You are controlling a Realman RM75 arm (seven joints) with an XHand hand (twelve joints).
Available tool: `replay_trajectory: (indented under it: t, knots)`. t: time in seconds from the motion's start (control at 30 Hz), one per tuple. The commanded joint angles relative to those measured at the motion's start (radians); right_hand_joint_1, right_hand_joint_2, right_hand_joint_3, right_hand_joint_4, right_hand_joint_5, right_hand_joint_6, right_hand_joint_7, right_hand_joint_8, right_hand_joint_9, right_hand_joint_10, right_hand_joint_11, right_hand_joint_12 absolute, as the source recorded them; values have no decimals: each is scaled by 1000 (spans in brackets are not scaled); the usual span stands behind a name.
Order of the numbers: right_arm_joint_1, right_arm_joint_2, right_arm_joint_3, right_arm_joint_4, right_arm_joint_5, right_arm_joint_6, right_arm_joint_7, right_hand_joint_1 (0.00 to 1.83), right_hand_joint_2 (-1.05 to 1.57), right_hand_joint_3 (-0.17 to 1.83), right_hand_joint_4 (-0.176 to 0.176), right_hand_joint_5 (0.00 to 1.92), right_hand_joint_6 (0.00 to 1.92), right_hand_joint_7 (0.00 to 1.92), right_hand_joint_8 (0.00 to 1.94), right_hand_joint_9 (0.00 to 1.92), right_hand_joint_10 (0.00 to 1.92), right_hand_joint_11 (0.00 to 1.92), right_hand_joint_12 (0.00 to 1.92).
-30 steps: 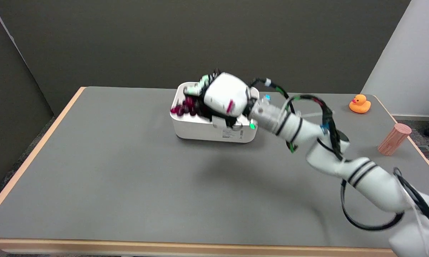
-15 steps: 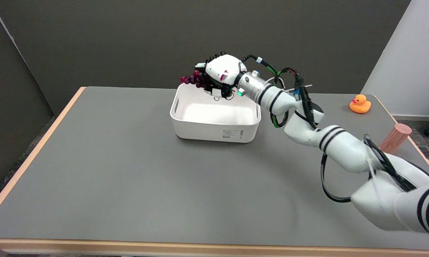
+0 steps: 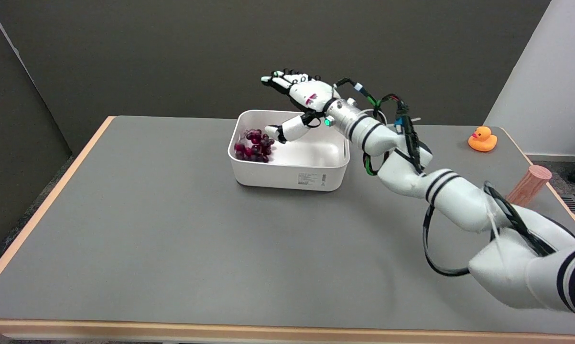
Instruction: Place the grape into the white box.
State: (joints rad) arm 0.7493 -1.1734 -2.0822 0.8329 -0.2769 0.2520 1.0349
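Note:
A dark red bunch of grapes (image 3: 253, 145) lies inside the white box (image 3: 289, 172), in its left end. The box stands on the grey table toward the back middle. My right hand (image 3: 298, 98) hovers above the box's far side with its fingers spread wide and nothing in them. Its thumb points down toward the grapes and ends just right of the bunch; I cannot tell whether it touches them.
An orange rubber duck (image 3: 482, 139) sits at the table's far right. A pinkish wooden cylinder (image 3: 527, 186) stands near the right edge, close behind my forearm. The table's tan edge (image 3: 43, 210) runs along the left and front.
Half a second ago my hand held the grapes in the air over the box's far rim. Since then its fingers have spread and the bunch has dropped into the box's left end.

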Motion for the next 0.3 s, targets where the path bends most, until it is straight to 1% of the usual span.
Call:
replay_trajectory:
  t: [0.03,0.07,0.13,0.17,0.2,0.23,0.3]
  knots:
    - [-432,101,391,374,560,233,41,399,466,878,99,6,177,-1,-1,-1,333,-1,949]
    - [-456,101,404,370,654,292,41,394,472,883,95,5,165,-1,-1,-1,311,-1,918]
    - [-506,103,414,355,901,448,41,381,491,886,86,1,148,-1,-1,-1,285,-1,851]
    - [-523,105,409,352,999,514,42,387,501,895,81,3,134,-1,5,-1,273,-1,821]
    - [-544,113,398,355,1128,604,51,415,516,918,76,14,108,-1,23,-1,257,-1,787]
    - [-557,120,390,359,1202,657,66,426,525,931,73,20,107,0,47,-1,260,-1,771]
    - [-596,147,382,372,1319,760,138,393,528,930,67,16,214,11,145,2,346,-1,797]
